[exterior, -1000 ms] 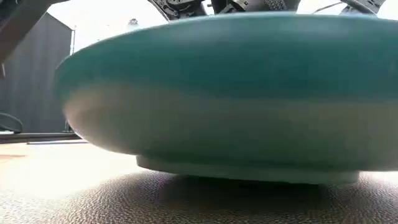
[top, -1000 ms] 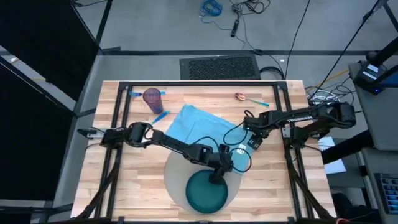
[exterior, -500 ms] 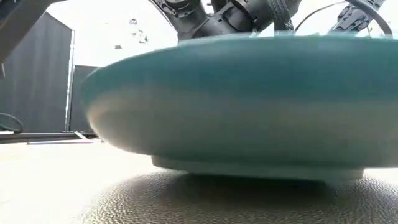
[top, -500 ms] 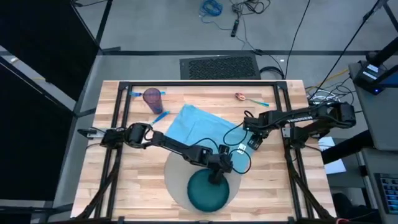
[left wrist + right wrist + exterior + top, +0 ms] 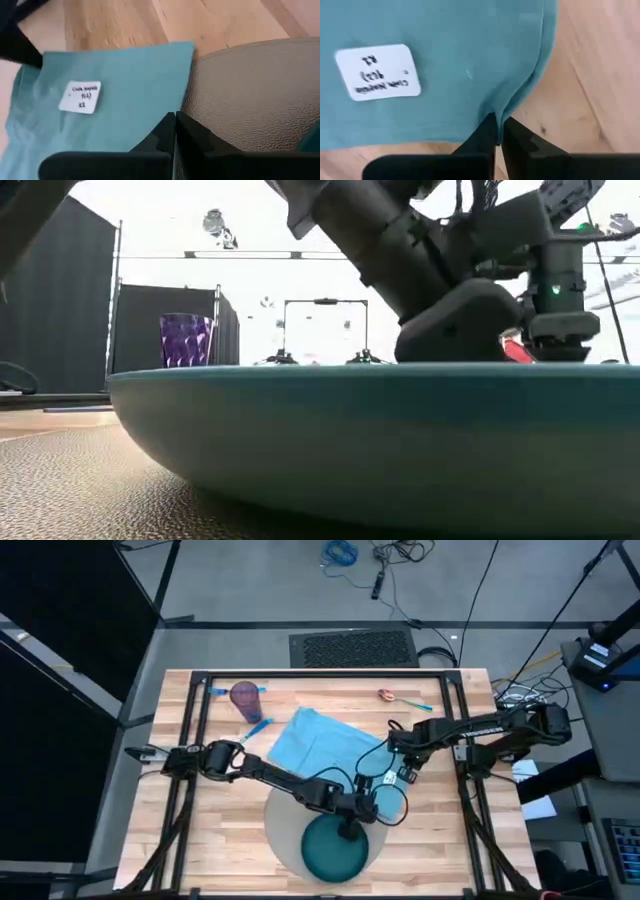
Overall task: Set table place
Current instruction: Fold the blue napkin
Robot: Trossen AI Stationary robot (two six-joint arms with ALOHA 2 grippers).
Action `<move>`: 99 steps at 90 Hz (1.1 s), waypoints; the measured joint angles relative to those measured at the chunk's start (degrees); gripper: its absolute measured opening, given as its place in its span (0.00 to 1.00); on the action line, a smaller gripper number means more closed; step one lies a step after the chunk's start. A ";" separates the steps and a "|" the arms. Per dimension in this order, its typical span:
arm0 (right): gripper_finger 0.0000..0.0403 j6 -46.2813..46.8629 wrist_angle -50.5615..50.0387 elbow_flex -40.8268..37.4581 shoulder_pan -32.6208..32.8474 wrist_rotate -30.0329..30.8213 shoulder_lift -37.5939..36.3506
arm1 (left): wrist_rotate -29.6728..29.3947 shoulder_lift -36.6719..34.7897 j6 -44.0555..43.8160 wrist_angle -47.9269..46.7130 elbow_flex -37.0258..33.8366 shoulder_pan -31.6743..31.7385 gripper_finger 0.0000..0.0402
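A dark teal plate point(image 5: 330, 852) lies on the round grey placemat point(image 5: 283, 823) near the table's front edge; the low view shows its rim point(image 5: 350, 385) level. My left gripper point(image 5: 349, 831) stands shut beyond the plate's far rim, and in its wrist view nothing shows between its fingers point(image 5: 175, 120). A light blue napkin point(image 5: 315, 745) with a white tag lies flat on the table point(image 5: 220, 840) behind the placemat. My right gripper point(image 5: 401, 768) is shut on the napkin at its right side. My left gripper is shut over the border of napkin and placemat, clear of the plate. My right gripper pinches the napkin's edge point(image 5: 512, 102) between its two fingers, coming from above. A small ridge of cloth rises into the fingertips. The rest of the napkin lies flat on the table.
A purple cup point(image 5: 245, 697) stands at the far left with a blue-handled utensil point(image 5: 258, 727) beside it. A spoon point(image 5: 388, 695) lies at the far right. Bare wood shows along the left and right of the placemat.
In the low view the plate has come down from a raised, tilted pose and now lies lower with its rim level. My left gripper has moved slightly toward the table's near edge.
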 joint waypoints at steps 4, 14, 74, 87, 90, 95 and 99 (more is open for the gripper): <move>0.00 -0.03 -0.28 1.09 0.25 0.19 0.00 | -0.20 -0.03 0.03 -0.66 0.59 -0.02 0.00; 0.00 -0.73 -0.90 3.71 0.37 0.50 -0.04 | -2.54 -0.37 -0.04 -2.59 0.79 0.09 0.00; 0.00 -5.12 -7.18 14.19 -0.61 3.05 -0.13 | 3.30 0.04 -2.91 2.79 0.84 -1.16 0.00; 0.00 -4.60 -7.57 14.19 -0.61 2.99 -0.13 | 7.30 0.20 -3.10 0.68 0.77 0.63 0.08; 0.00 -4.51 -7.51 14.19 -0.61 2.99 -0.13 | 7.55 0.20 -3.10 0.72 0.78 0.84 0.11; 0.00 -4.51 -7.55 14.19 -0.61 2.99 -0.13 | 7.65 0.20 -3.13 0.70 0.78 1.15 0.17; 0.00 -4.51 -7.56 14.19 -0.61 2.99 -0.13 | 7.71 0.20 -3.75 0.58 0.78 1.32 0.22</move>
